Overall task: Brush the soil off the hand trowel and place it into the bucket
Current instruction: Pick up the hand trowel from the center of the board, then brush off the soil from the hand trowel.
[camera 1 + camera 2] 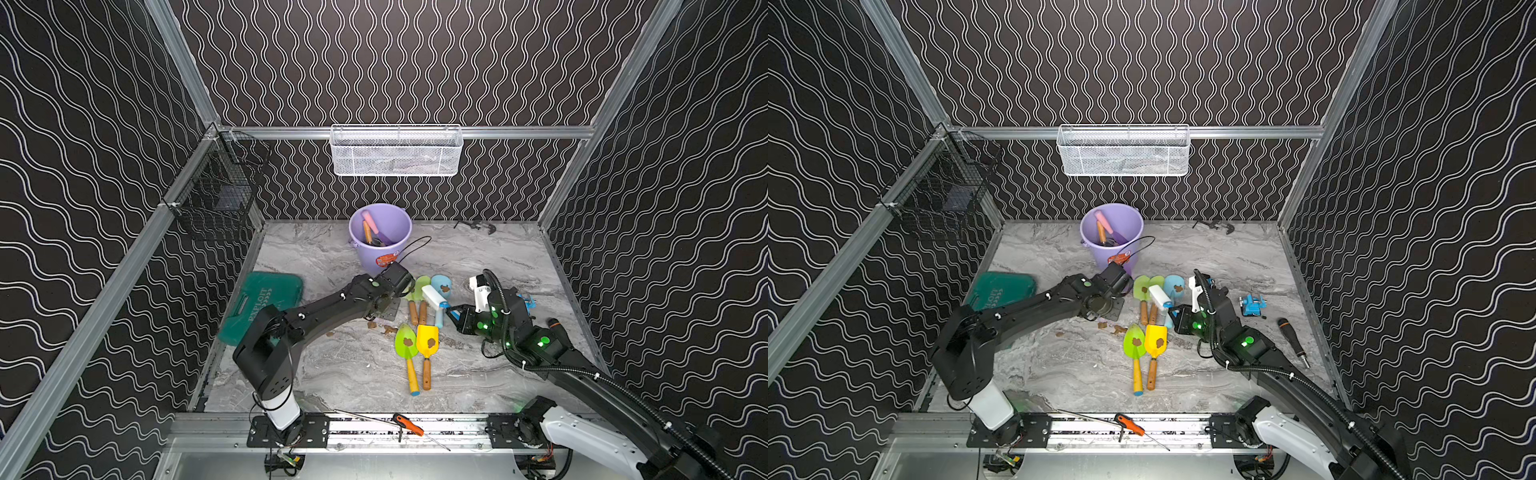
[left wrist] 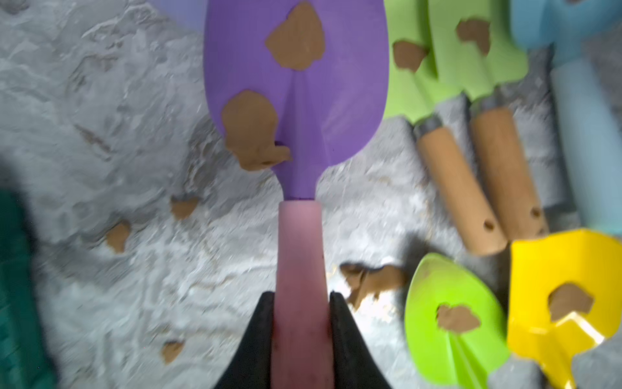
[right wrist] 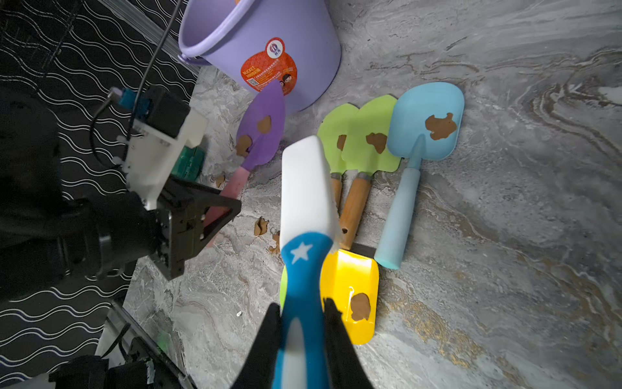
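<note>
My left gripper [image 2: 301, 298] is shut on the pink handle of a purple hand trowel [image 2: 336, 84]. Two brown soil patches [image 2: 296, 37] stick to its blade, and loose crumbs [image 2: 183, 207] lie on the table beside it. In the right wrist view the blade [image 3: 261, 111] points at the base of the lavender bucket [image 3: 313, 43], with the left gripper [image 3: 229, 208] behind it. The left arm hides this trowel in both top views. My right gripper [image 3: 301, 308] is shut on a blue-handled brush with a white head [image 3: 304, 182], hovering just right of the trowel. The bucket [image 1: 370, 257] stands at the back.
Two light green trowels [image 1: 419, 289], a blue scoop [image 1: 441, 284], a green trowel [image 1: 406, 343] and a yellow one [image 1: 427, 340] lie soiled at centre. A green case [image 1: 266, 299] lies left. A blue clamp [image 1: 1252, 305] and a screwdriver [image 1: 1291, 340] lie right. The bucket holds other tools.
</note>
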You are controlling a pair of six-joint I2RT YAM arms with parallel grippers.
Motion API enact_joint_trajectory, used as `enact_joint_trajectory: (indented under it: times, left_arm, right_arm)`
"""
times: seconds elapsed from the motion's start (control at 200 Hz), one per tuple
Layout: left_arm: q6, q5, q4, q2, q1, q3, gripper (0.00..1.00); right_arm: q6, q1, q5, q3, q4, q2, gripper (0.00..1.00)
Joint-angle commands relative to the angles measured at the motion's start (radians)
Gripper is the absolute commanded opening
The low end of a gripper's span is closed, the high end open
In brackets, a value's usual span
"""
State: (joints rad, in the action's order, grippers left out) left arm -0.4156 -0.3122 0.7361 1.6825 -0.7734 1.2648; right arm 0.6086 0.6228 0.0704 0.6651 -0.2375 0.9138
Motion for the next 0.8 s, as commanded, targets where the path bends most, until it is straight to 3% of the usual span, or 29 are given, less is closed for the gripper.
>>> enact_joint_trajectory:
  times: [0.0,0.14,0.27,0.48,0.791]
  left_arm:
    - [0.014,0.046,0.171,-0.053,0.0,-0.004,0.0]
    - [-0.004,0.218,0.249,-0.21,0.0,-0.055,0.0]
    - [0.032,0.31,0.374,-0.268,-0.001,-0.042,0.0]
    - [0.045,0.289,0.462,-0.29,-0.002,-0.03,0.0]
    - [0.04,0.283,0.427,-0.33,-0.001,-0.073,0.0]
  right_arm:
    - [-0.021,0.002,0.047,0.011,0.05,-0.012,0.0]
    - [-0.032,0.006,0.154,-0.004,0.082,-0.048,0.0]
    - [-0.051,0.065,0.176,0.009,0.068,-0.054,0.0]
    - [-0.113,0.321,0.047,0.068,0.089,0.037,0.0]
    - [-0.118,0.341,0.079,0.118,0.16,0.223,0.0]
